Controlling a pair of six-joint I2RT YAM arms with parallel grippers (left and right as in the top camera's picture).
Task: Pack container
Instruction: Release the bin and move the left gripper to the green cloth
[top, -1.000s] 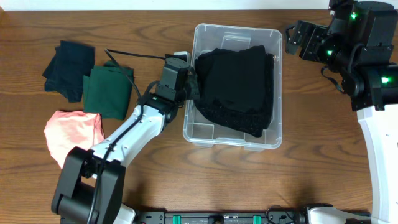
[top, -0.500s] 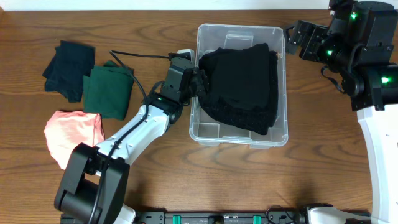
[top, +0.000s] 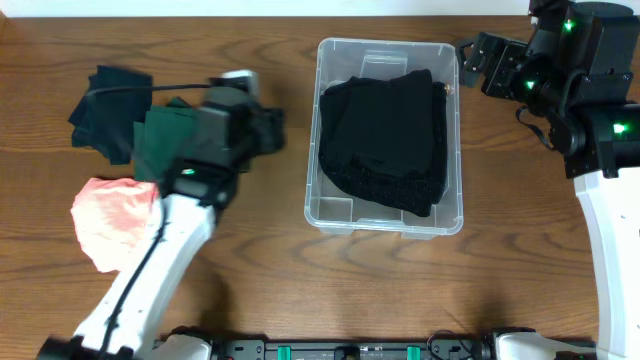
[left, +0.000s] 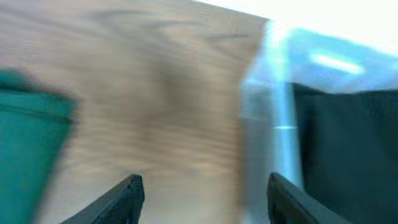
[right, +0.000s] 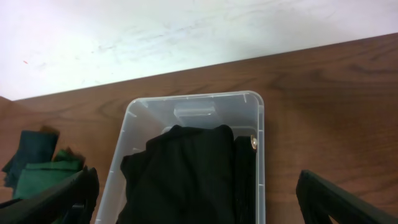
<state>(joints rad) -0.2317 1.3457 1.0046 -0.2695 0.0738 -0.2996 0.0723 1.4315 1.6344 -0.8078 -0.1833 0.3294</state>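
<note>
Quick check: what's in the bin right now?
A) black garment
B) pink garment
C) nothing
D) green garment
A: the black garment fills most of the bin, while the pink garment and the green garment lie outside it on the table.

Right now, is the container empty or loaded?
Loaded: a black garment lies inside the container, covering most of its floor. Bare clear bottom shows only at the end nearest the robot.

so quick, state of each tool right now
left tool: open, holding nothing
right tool: open, holding nothing
</note>
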